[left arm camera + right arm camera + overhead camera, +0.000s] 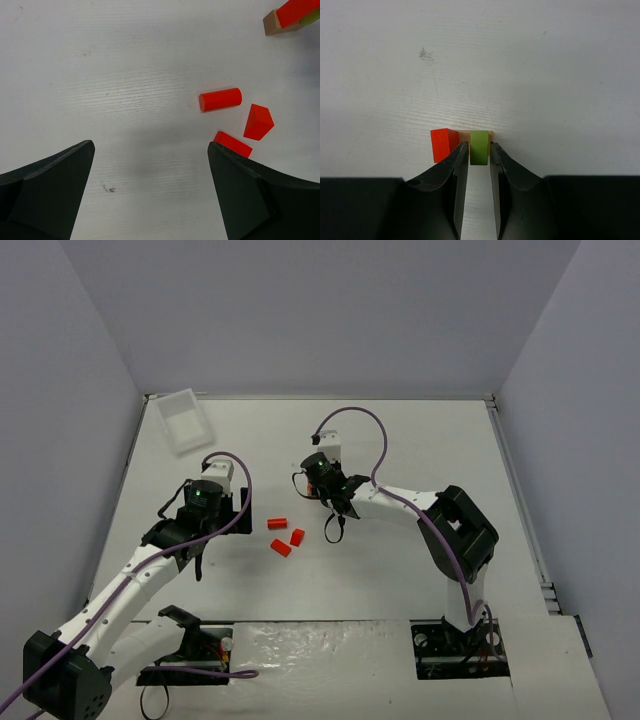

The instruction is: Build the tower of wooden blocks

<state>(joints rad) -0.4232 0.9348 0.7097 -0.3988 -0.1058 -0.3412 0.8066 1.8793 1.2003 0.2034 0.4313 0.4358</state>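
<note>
Mid-table, the wood block tower (274,22) is only a tan base with a red block (444,144) and a lime-green block (479,146). The right gripper (479,148) sits narrow around the green one, can't tell if it's pinching. The left gripper (150,150) gapes wide beside the loose red pieces (258,122).

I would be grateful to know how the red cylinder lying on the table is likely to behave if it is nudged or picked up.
The red cylinder lies on its side, so a nudge across its length would probably roll it. It looks like small painted wood, likely stiff and light. Its curved sides might slip if pinched off-centre.
</note>
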